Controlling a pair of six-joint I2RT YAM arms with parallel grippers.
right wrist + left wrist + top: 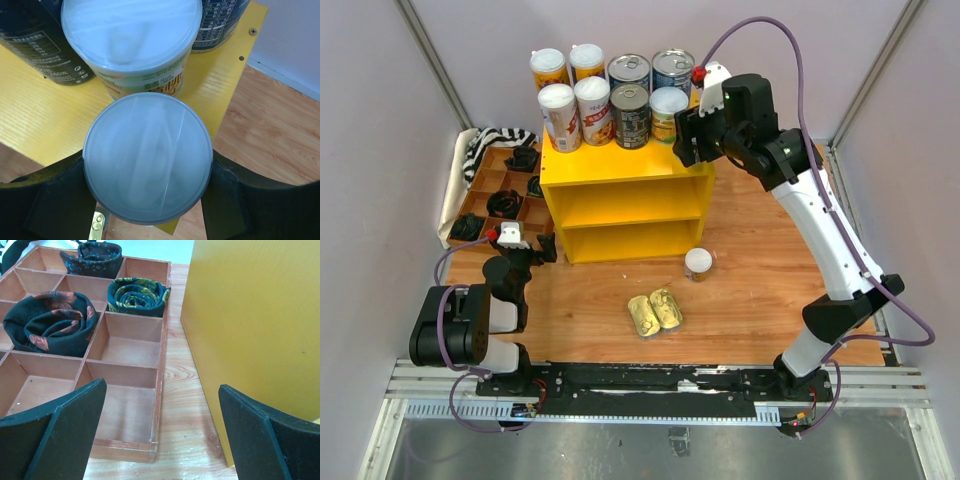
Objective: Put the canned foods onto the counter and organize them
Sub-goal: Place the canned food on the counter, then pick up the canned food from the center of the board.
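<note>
The right gripper [689, 139] clamped a white-lidded can [147, 157] over the right edge of the counter [620, 164] top. The left gripper [160, 435] stood fully spread beside the counter's left wall.

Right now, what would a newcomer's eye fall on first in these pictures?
First, the bright yellow counter at the back, its top crowded with cans. At its right edge the right arm's fingers clasp a white-lidded can. Two gold tins and one short can are on the table.
</note>
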